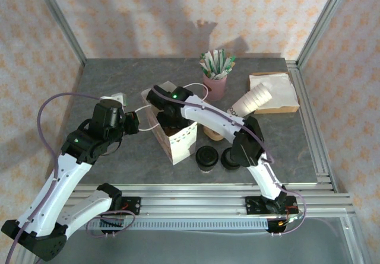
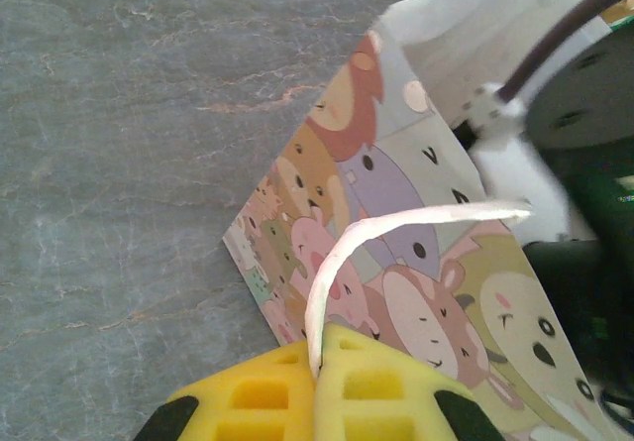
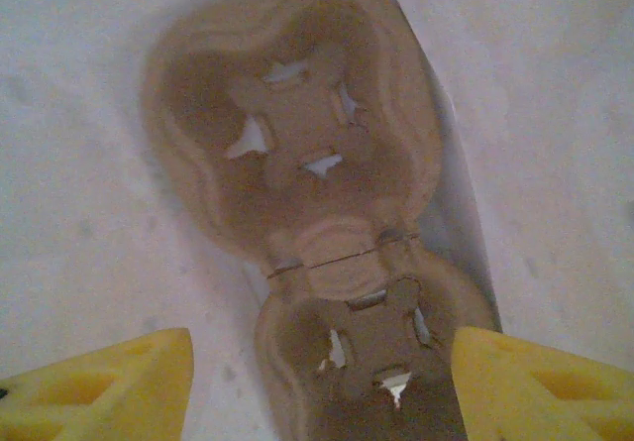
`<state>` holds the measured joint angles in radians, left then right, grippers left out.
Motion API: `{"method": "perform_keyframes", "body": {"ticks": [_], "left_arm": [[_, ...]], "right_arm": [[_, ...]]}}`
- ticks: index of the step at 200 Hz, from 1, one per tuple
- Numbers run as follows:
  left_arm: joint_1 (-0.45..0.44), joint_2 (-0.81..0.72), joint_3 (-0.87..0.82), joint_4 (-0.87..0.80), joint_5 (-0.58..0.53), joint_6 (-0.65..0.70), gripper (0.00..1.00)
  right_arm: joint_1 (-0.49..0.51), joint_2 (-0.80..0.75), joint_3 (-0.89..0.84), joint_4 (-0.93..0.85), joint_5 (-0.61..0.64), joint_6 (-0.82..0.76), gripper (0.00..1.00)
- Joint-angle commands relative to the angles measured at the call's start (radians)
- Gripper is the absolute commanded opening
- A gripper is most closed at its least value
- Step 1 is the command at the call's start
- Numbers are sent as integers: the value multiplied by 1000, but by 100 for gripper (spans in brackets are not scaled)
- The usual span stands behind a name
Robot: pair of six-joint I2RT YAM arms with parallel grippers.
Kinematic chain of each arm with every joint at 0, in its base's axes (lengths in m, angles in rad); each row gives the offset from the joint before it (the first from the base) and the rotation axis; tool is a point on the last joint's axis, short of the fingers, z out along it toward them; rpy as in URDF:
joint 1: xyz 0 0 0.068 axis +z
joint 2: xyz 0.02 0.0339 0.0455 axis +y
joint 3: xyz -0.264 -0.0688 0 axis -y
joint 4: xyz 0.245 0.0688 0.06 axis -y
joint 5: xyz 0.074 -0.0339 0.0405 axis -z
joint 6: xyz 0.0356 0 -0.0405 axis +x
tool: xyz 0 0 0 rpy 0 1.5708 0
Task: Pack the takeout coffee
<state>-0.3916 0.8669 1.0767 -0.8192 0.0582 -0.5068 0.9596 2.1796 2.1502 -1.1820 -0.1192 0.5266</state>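
Observation:
The takeout coffee [image 1: 206,157], a black-lidded cup, stands on the table just right of the cartoon-printed paper bag [image 1: 178,139]. My left gripper [image 1: 135,123] is shut on the bag's white handle [image 2: 342,253], its yellow fingers [image 2: 376,391] pinching the strap beside the printed side of the bag [image 2: 416,263]. My right gripper [image 1: 165,114] reaches down into the bag. In the right wrist view it [image 3: 322,372] is open, with a brown pulp cup carrier [image 3: 297,144] lying on the white bag floor between and beyond its fingers [image 3: 525,382].
A second black lid piece [image 1: 230,158] sits right of the coffee, with a brown item [image 1: 212,134] behind them. A pink cup of sticks [image 1: 217,77], a lying stack of cream cups [image 1: 252,101] and a napkin tray [image 1: 279,92] stand at the back right.

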Motion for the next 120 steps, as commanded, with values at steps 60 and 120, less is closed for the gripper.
{"method": "perform_keyframes", "body": {"ticks": [60,120], "left_arm": [[7,33,-3,-4,-60,11,0],[7,42,5,-9,-69,28,0]], "right_arm": [[7,-121,117,-48,50,-7,70],[6,-247,136,33,66,6,70]]}}
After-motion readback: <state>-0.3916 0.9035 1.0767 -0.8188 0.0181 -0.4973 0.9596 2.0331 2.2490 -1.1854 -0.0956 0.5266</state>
